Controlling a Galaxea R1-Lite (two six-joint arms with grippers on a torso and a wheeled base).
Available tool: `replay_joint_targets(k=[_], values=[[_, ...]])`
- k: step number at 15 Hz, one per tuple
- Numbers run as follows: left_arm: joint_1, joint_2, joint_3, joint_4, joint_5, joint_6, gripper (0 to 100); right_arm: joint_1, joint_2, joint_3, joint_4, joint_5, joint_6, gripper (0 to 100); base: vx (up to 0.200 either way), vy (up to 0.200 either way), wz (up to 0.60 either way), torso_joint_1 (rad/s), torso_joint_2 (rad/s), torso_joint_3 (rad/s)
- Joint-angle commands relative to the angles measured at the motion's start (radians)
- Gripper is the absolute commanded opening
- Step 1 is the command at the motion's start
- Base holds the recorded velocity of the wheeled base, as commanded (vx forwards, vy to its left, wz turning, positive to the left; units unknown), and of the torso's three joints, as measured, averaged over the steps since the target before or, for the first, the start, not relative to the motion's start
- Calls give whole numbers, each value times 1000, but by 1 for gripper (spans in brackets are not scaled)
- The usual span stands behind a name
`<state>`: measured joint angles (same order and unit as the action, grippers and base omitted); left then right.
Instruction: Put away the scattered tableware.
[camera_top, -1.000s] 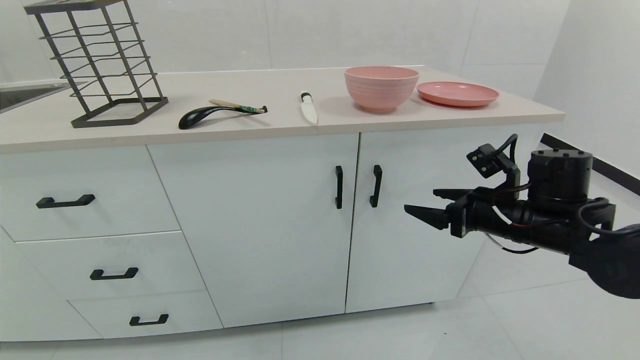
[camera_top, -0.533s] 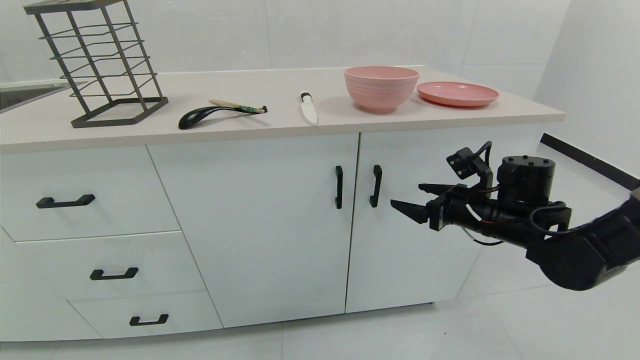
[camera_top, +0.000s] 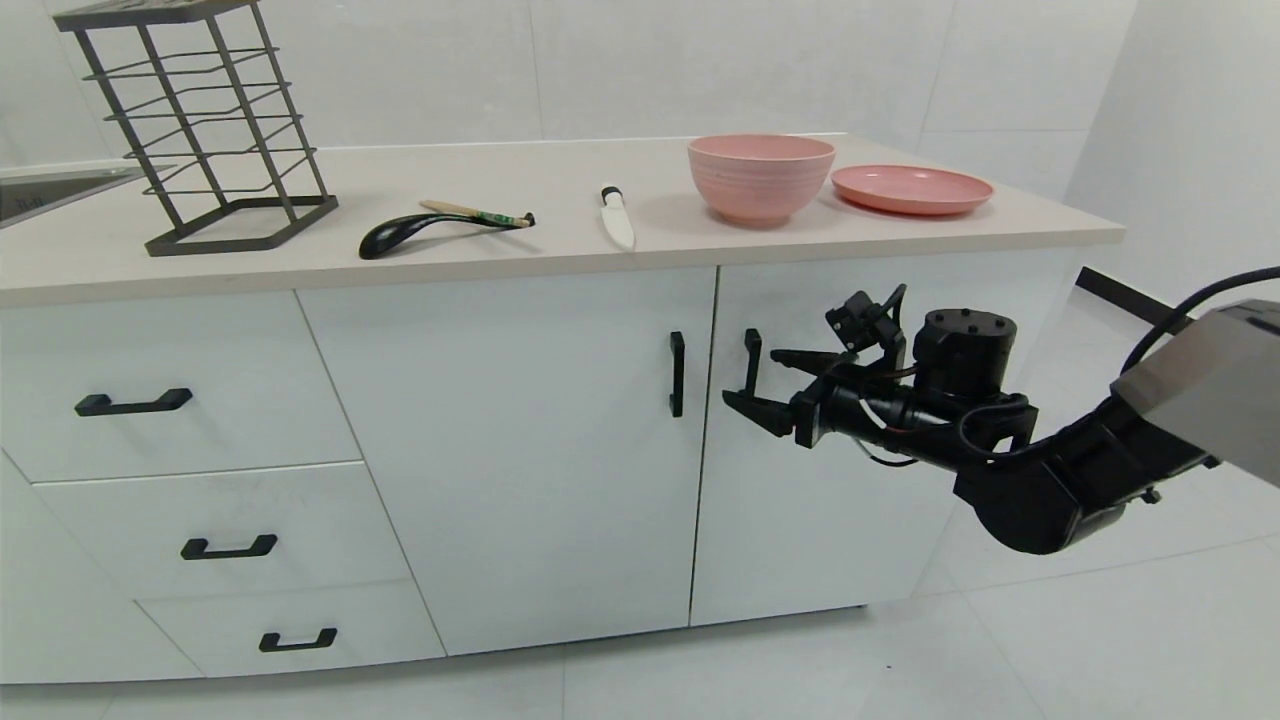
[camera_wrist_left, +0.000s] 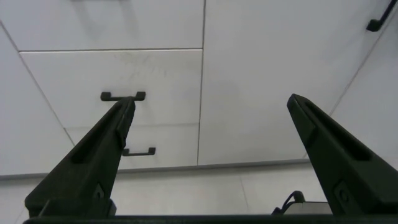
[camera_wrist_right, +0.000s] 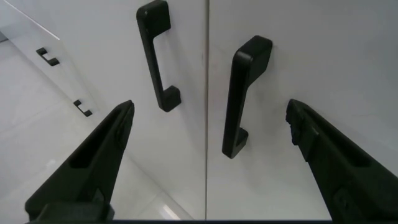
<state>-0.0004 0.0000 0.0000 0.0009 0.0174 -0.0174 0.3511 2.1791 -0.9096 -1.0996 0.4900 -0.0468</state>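
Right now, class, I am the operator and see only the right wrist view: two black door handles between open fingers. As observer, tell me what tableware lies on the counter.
Observer: A pink bowl, a pink plate, a white knife, a black spoon and chopsticks lie on the counter.
Operator: Is there anywhere to stow them?
Observer: A wire rack stands at the counter's left end.
Operator: And my left gripper?
Observer: The left gripper is open, facing the drawers.
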Motion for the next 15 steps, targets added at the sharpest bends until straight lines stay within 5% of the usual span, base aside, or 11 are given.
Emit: replay_joint_targets(k=[1, 4, 6, 8, 12, 15], values=[[0, 0, 0, 1, 1, -1, 100, 3, 34, -11, -8, -5, -2, 100, 0, 0, 0, 0, 0, 0], [2, 0, -2, -30, -19, -7, 100, 8, 31, 9, -46, 28, -5, 100, 0, 0, 0, 0, 0, 0], [7, 11, -129, -289, -53, -22, 100, 9, 4, 51, -56, 32, -5, 100, 0, 0, 0, 0, 0, 0], [-10, 127, -293, -266, -221, -29, 100, 9, -24, 67, -60, 36, -5, 100, 0, 0, 0, 0, 0, 0], [-141, 472, -417, -272, -254, -33, 100, 17, -79, 126, -60, 39, -24, 100, 0, 0, 0, 0, 0, 0], [-285, 696, -434, -283, -369, -29, 100, 19, -104, 158, -69, 42, -25, 100, 0, 0, 0, 0, 0, 0]])
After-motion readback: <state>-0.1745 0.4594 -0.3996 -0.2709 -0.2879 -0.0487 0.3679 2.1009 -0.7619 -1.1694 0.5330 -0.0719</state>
